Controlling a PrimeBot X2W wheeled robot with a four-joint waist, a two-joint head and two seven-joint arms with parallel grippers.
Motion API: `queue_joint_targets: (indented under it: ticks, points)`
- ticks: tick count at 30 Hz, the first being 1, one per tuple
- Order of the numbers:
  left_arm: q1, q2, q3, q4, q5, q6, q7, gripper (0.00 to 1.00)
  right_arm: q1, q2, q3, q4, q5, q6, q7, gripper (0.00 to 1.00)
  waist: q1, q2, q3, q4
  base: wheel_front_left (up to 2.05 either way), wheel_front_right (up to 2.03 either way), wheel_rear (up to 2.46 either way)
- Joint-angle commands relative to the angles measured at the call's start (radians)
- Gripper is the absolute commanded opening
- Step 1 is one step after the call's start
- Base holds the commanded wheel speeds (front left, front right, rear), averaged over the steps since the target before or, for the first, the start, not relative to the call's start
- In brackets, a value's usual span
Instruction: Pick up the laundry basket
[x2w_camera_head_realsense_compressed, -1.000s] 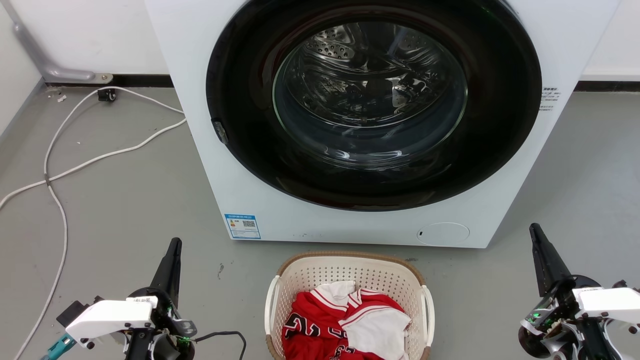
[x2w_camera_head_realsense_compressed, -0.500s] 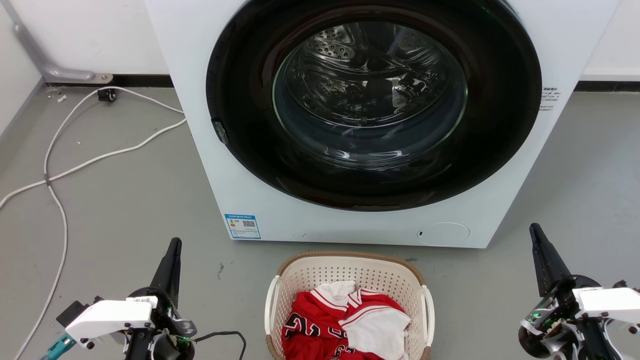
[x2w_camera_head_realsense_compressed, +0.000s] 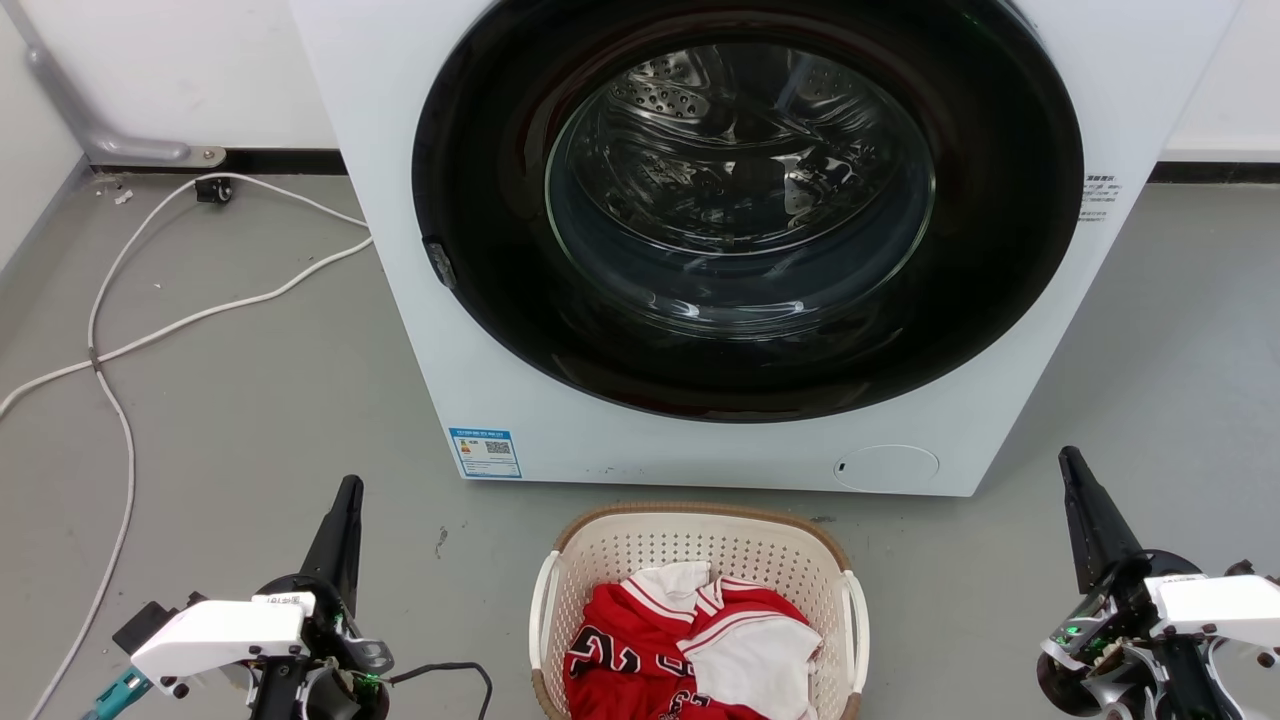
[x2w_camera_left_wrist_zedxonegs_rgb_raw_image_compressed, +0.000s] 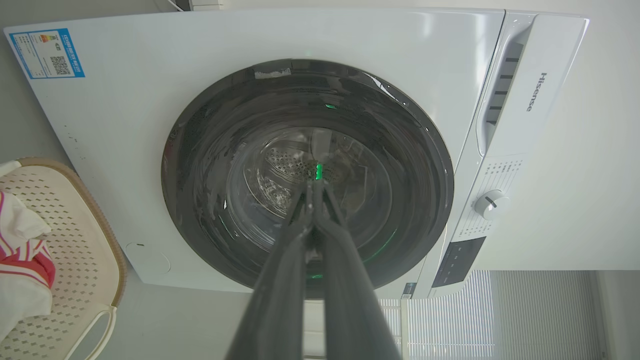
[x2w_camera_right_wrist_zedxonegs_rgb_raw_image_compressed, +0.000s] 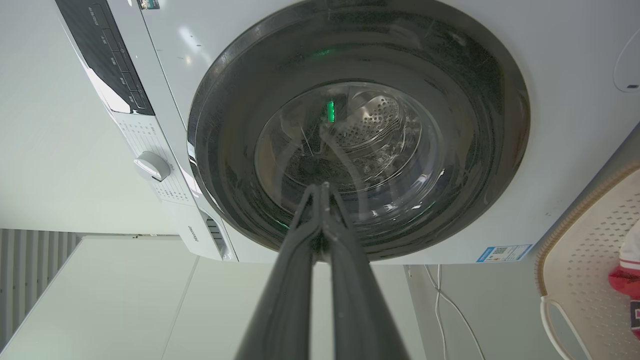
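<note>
Before the washer (x2w_camera_head_realsense_compressed: 420, 300), left side: left gripper (x2w_camera_head_realsense_compressed: 348, 492), pinched tight, empty. Before its middle: laundry basket (x2w_camera_head_realsense_compressed: 700, 511) on the floor (x2w_camera_head_realsense_compressed: 250, 400), clothes (x2w_camera_head_realsense_compressed: 690, 640) inside. Right side: right gripper (x2w_camera_head_realsense_compressed: 1066, 460), pinched tight, empty. Might tip and spill if lifted by one handle (x2w_camera_head_realsense_compressed: 540, 610).

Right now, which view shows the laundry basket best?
The head view: the laundry basket lies centred, rim and both handles visible, its near end cut off. Each wrist view catches one part at an edge.

Cream perforated laundry basket (x2w_camera_head_realsense_compressed: 700, 560), brown woven-look rim, white side handles, upright on floor, holding clothes
</note>
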Motion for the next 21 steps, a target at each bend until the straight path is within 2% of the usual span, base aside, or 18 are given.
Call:
queue_joint_targets:
  ticks: [1, 21]
  points:
    - [-0.011, -0.001, 0.004, 0.001, 0.003, -0.002, 0.004, 0.0, -0.011, 0.004, -0.001, 0.001, -0.004, 0.0, 0.003, 0.0, 0.0, 0.0, 0.0, 0.0, 0.0, 0.0, 0.0]
    - [-0.011, -0.002, 0.004, 0.001, 0.003, -0.002, 0.004, 0.0, -0.011, 0.004, -0.002, 0.001, -0.005, 0.0, 0.003, 0.0, 0.0, 0.0, 0.0, 0.0, 0.0, 0.0, 0.0]
